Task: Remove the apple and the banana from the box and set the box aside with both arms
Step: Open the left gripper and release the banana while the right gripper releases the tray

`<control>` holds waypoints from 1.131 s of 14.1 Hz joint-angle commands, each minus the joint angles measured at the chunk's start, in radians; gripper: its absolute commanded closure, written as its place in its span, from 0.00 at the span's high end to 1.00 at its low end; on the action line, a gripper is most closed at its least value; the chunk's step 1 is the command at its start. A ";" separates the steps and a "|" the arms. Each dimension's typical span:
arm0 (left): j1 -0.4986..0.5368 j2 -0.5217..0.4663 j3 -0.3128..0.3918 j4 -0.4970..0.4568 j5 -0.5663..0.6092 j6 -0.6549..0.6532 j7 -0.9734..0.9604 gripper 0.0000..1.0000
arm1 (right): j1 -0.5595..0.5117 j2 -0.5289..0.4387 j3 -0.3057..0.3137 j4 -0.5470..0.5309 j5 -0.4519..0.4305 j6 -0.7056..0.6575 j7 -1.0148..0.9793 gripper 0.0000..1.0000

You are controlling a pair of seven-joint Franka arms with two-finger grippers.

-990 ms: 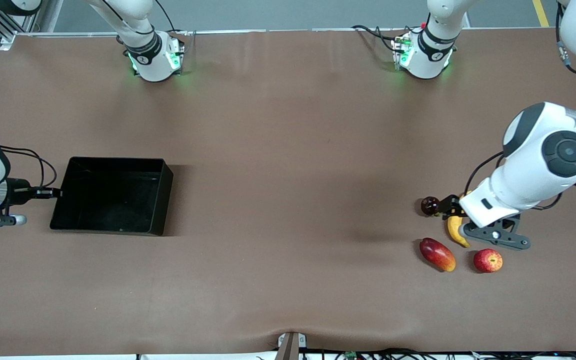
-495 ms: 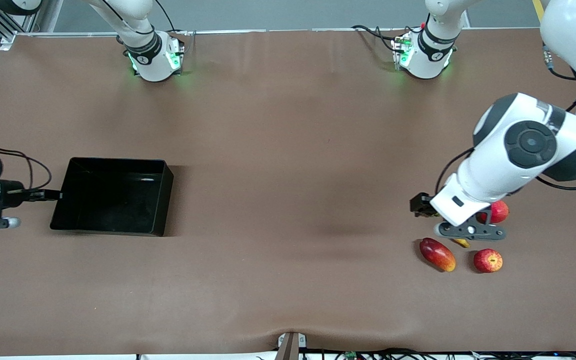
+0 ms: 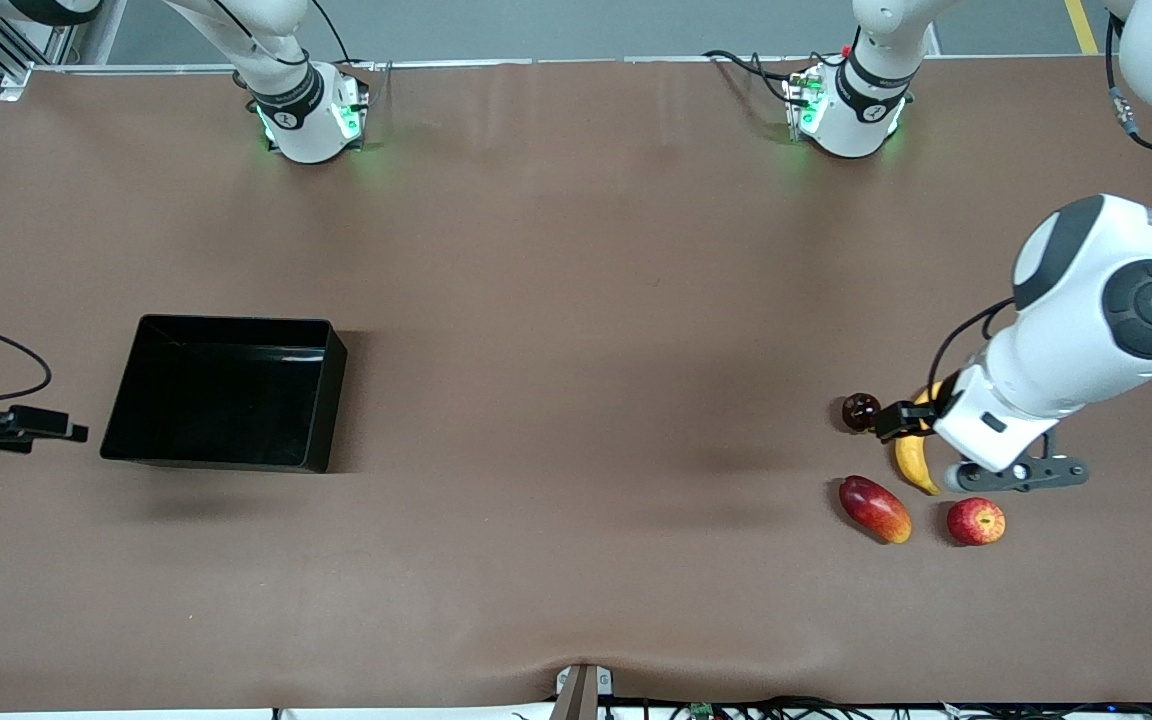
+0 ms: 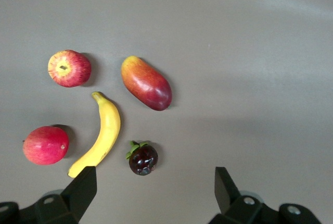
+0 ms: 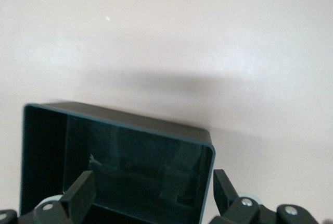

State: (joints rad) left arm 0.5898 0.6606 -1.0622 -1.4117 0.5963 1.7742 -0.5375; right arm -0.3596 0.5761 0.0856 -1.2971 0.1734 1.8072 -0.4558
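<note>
With the glossy black rectangular plastic box (image 3: pixel 226 392) empty at nine o'clock and the small red apple (image 3: pixel 975 521) and curved yellow banana (image 3: pixel 913 452) at four, keep your right gripper (image 3: pixel 36 428) released, clear of its wall, and the left gripper (image 4: pixel 156 182) spread above the fruit.

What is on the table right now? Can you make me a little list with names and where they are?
box: empty, on the table toward the right arm's end
right gripper: fingers open, beside the box, holding nothing
left gripper: fingers open, over the fruit, holding nothing
banana: on the table, toward the left arm's end
apple: on the table, nearer the front camera than the banana
mango-like fruit: beside the apple
dark round fruit: beside the banana
</note>
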 commanded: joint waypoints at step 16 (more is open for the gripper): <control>-0.473 -0.300 0.601 0.039 -0.340 -0.067 0.040 1.00 | 0.264 -0.457 -0.004 -0.084 -0.179 -0.433 0.496 1.00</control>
State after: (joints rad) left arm 0.2142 0.4344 -0.6229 -1.3683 0.3453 1.7258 -0.5362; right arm -0.0948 0.2369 0.0789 -1.2226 0.0378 1.3509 0.0292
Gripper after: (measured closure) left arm 0.000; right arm 0.000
